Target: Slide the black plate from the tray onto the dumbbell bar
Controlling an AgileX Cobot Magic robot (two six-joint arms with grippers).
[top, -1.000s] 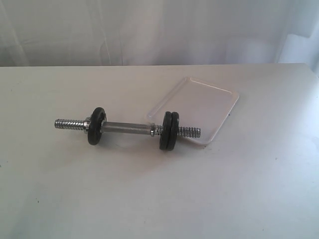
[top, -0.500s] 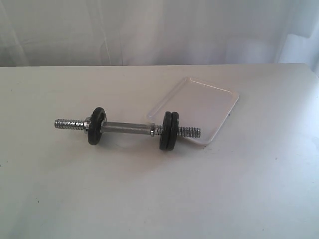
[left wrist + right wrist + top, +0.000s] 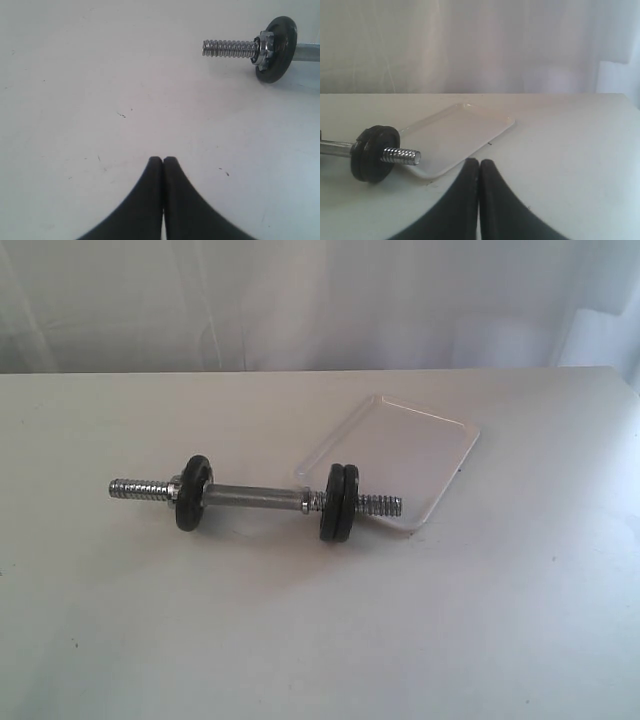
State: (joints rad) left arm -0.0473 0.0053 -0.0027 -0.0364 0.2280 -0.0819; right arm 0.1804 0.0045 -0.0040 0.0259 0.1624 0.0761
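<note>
The dumbbell bar [image 3: 258,500] lies on the white table, chrome with threaded ends. One black disc [image 3: 192,492] sits near its left end and two black discs [image 3: 338,503] sit side by side near its right end. I cannot tell which of them is the black plate. Behind the right end lies the white tray [image 3: 420,455], holding nothing. Neither gripper shows in the exterior view. The left gripper [image 3: 163,161] is shut on nothing, apart from the bar's threaded end [image 3: 230,48]. The right gripper [image 3: 479,163] is shut on nothing, near the tray [image 3: 465,132] and discs [image 3: 372,152].
A pale curtain [image 3: 320,300] hangs behind the table. The table's far edge [image 3: 300,372] runs along the back and its right corner [image 3: 612,370] shows at the far right.
</note>
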